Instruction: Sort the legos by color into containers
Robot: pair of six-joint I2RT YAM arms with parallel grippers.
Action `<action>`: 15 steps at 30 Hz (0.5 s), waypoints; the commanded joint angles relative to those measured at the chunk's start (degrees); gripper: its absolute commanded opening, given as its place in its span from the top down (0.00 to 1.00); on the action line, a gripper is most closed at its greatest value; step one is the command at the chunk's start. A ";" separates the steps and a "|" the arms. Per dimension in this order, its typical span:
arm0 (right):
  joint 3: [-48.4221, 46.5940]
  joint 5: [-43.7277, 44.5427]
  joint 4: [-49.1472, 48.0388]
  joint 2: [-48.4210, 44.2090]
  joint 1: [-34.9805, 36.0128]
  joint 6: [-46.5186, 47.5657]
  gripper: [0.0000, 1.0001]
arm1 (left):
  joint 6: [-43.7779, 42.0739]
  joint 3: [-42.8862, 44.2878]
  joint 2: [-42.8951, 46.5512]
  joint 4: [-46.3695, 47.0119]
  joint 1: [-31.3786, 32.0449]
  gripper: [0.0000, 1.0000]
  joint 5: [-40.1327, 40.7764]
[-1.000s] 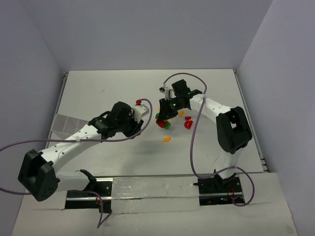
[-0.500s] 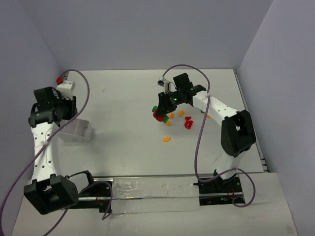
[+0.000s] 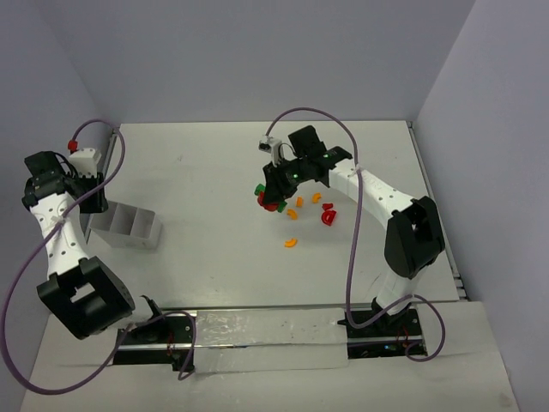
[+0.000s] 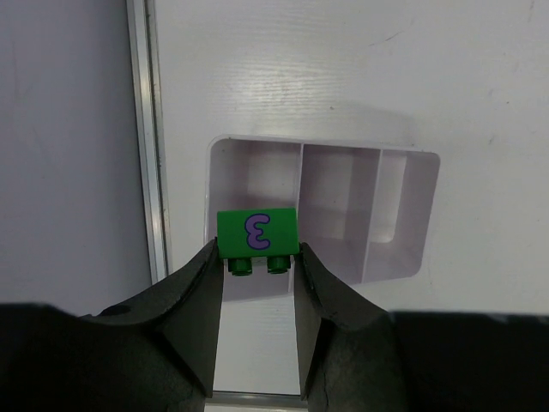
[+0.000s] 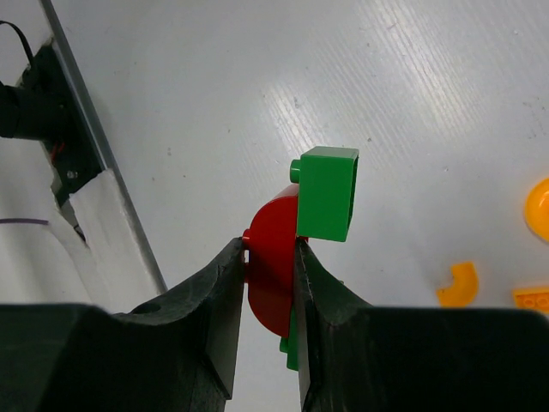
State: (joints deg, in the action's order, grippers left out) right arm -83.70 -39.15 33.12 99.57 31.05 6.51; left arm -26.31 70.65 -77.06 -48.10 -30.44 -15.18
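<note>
Over at the left, the left end effector (image 4: 256,262) clasps a green lego (image 4: 256,232) bearing a purple 3, hanging above the left compartment of the white three-compartment tray (image 4: 410,249) by the bench's (image 3: 206,172) left edge. The right end effector (image 5: 268,253) is clenched on a red half-disc (image 5: 273,279) with a green block (image 5: 326,193) stuck to it, near a loose orange piece (image 3: 291,242) and red piece (image 3: 328,217).
</note>
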 commanded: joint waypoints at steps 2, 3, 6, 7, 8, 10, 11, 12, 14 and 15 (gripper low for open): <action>-1.99 2.85 -0.34 -3.15 1.21 2.37 1.00 | -1.56 3.26 -2.39 -0.07 -0.85 0.94 0.85; -1.73 2.85 -0.51 -3.07 1.46 2.54 1.00 | -1.73 3.43 -2.91 -0.15 -0.94 0.92 1.37; -1.43 2.94 -1.08 -3.02 1.86 2.85 1.00 | -1.95 3.87 -3.96 -0.16 -1.07 0.89 1.84; -1.38 3.05 -1.22 -3.06 1.93 2.92 1.00 | -1.91 3.99 -4.13 -0.07 -1.09 0.88 2.21; -1.32 3.10 -1.28 -3.09 2.06 3.03 1.00 | -1.89 4.07 -4.40 -0.03 -1.03 0.88 2.47; -1.03 3.03 -1.66 -3.24 2.45 3.36 1.00 | -1.82 4.49 -4.97 0.11 -1.03 0.85 3.10; -0.97 3.03 -1.66 -3.26 2.56 3.46 1.00 | -1.82 4.55 -5.17 0.11 -1.05 0.85 3.33; -0.75 3.03 -1.66 -3.35 2.73 3.64 1.00 | -1.82 4.79 -5.43 0.09 -1.11 0.84 3.42; -0.45 3.03 -1.75 -3.52 3.00 4.27 1.00 | -2.01 5.06 -5.75 0.00 -1.10 0.80 3.79; -0.22 3.03 -1.75 -3.61 3.17 4.50 1.00 | -2.10 5.23 -5.84 -0.07 -1.03 0.75 3.94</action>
State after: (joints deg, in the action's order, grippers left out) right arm -83.68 -36.22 33.05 99.46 33.27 9.24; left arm -27.45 72.71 -82.53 -48.28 -30.98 -12.46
